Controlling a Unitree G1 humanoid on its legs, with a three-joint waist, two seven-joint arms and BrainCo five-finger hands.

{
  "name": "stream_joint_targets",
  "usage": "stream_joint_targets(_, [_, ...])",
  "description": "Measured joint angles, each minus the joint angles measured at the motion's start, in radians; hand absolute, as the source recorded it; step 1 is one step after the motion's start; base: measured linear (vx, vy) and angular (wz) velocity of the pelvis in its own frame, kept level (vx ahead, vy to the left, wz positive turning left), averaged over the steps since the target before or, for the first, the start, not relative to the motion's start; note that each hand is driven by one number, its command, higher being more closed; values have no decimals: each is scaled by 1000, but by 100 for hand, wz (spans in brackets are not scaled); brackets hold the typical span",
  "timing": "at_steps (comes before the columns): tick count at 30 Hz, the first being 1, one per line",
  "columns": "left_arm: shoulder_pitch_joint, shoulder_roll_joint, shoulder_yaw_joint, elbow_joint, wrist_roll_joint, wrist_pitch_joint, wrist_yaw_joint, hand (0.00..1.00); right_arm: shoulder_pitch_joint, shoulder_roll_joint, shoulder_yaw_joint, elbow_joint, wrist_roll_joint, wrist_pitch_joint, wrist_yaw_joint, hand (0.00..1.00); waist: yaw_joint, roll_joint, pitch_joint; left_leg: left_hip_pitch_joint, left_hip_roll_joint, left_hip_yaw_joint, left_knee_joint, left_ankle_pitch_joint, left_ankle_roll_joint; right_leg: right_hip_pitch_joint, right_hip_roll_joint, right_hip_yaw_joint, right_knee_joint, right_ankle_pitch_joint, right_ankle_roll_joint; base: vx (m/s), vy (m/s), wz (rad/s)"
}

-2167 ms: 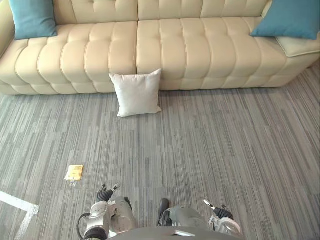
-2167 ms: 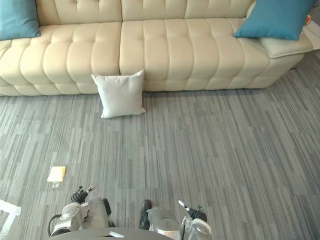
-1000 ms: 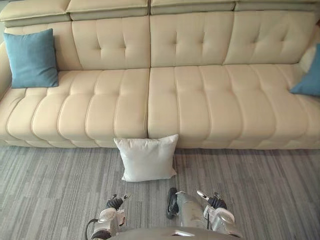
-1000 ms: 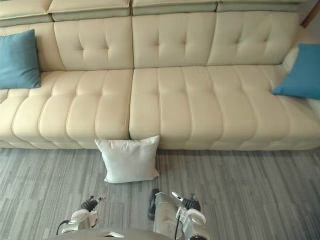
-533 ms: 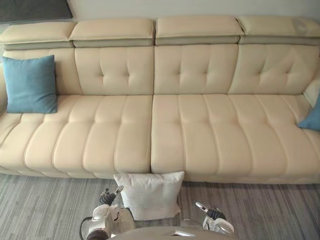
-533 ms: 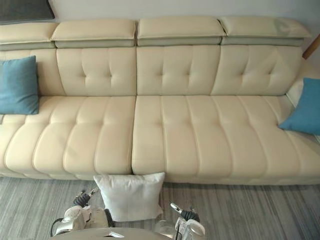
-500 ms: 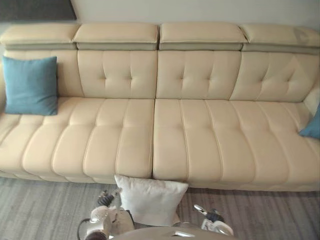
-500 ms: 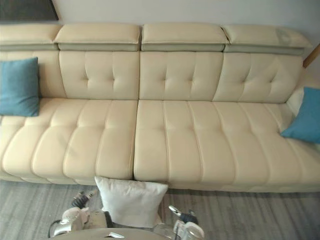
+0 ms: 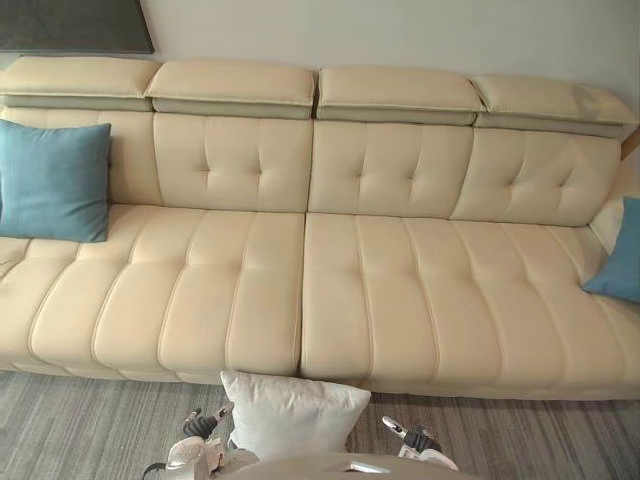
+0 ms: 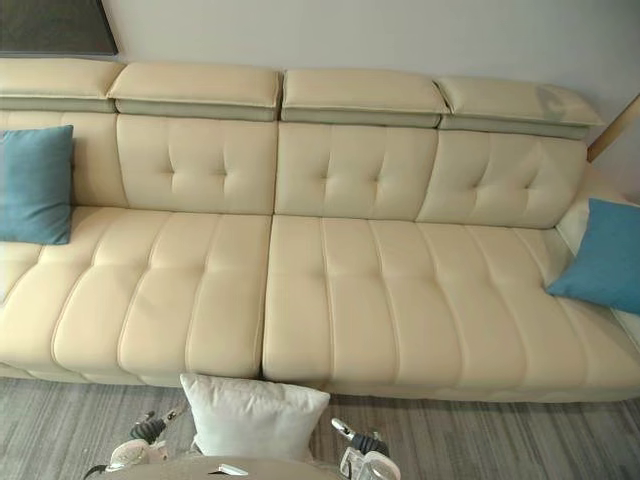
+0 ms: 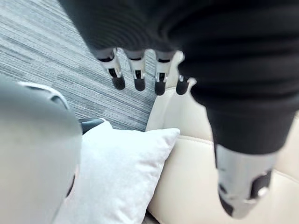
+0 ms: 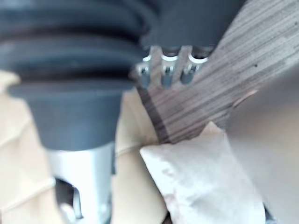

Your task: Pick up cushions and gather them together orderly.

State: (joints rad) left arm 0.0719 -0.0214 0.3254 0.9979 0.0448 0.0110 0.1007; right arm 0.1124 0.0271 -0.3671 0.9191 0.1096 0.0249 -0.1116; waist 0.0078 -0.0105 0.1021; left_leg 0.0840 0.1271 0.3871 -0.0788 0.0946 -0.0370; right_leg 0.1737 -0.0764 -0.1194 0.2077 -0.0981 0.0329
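Fingers (image 11: 136, 77) of the left hand (image 9: 199, 426) hang straight beside a plump white cushion (image 9: 292, 413)

Smooth cream leather with a soft sheen on the sofa (image 9: 400, 300), tufted and stitched. Matt woven cloth on the white cushion (image 9: 290, 415) near its foot and on the left blue cushion (image 9: 50, 180). Rough, striped grey carpet (image 9: 80, 430) underneath.

Past straight fingers (image 11: 137, 74), a white cushion (image 11: 117, 172) touches the cream sofa (image 11: 187, 191).
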Motion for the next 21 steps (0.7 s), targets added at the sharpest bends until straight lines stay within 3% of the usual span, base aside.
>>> stream_joint_targets(5, [0,0,-14,4,0,0,0,0,0,-5,7,0,0,-2,0,0,2,18,8,-13,-9,1,-7,10,-4,2,-5,-1,-28,-13,2,-130,-14,-4])
stream_joint_targets(8, [-10,17,-14,-5,0,-1,1,0,-2,-5,46,1,0,-1,-1,0,9,-17,11,-69,-45,-7,0,25,4,-36,-42,-5,-33,-88,18,-170,-24,14])
stream_joint_targets(9, [-27,22,-15,-2,1,3,2,0,-24,-1,50,1,0,1,0,0,8,-33,14,-128,-51,-16,37,32,7,-75,-60,-27,-29,-120,44,-230,-7,29])
stream_joint_targets(10, [-38,24,-15,-8,2,4,-1,0,-29,-7,46,2,0,0,-3,0,-2,-45,30,-174,-47,-22,114,-1,2,-102,-78,-48,-19,-114,36,-215,12,32])
stream_joint_targets(11, [-47,30,0,-14,-2,4,0,0,-26,-8,39,3,0,0,-4,0,-6,-49,37,-237,-24,-29,326,-92,32,-114,-94,-59,-5,-101,48,-229,34,10])
stream_joint_targets(12, [-44,21,3,-21,0,4,3,0,-22,-7,32,-6,6,-1,-5,0,-5,-41,35,-265,11,-32,594,-202,21,-114,-95,-52,-4,-92,52,-160,30,-8])
stream_joint_targets(13, [-28,11,2,-23,0,3,2,0,-11,-10,31,-18,6,-3,-5,0,-11,-23,24,-227,44,-42,690,-281,-27,-107,-85,-47,-13,-83,55,-153,123,-10])
stream_joint_targets(14, [-19,1,4,-18,2,3,1,0,-3,-11,30,-38,5,-6,-5,0,-26,2,21,-170,78,-74,687,-368,-72,-110,-63,-50,-5,-74,60,-78,168,-2])
stream_joint_targets(15, [-25,-2,0,-14,2,4,1,0,-4,-11,29,-38,4,-8,-4,0,-28,8,18,-158,83,-91,653,-395,-81,-125,-57,-49,7,-72,63,-98,234,7])
stream_joint_targets(16, [-37,-9,-17,-13,1,4,-1,0,-17,-5,18,-36,2,-6,-2,0,-31,10,11,-150,63,-81,573,-421,-61,-165,-55,-54,33,-58,64,-79,157,7])
stream_joint_targets(18, [-47,19,-41,-16,1,4,1,0,-18,18,14,-31,2,1,-2,0,-35,-33,13,-145,18,-76,496,-398,-25,-199,-74,-52,28,-15,65,-108,132,0])
stream_joint_targets(21, [-48,24,-69,-16,1,4,1,0,-19,14,35,-33,-1,1,-2,0,-31,-35,13,-120,-2,-55,484,-391,-13,-198,-87,-28,24,26,61,-123,131,-19])
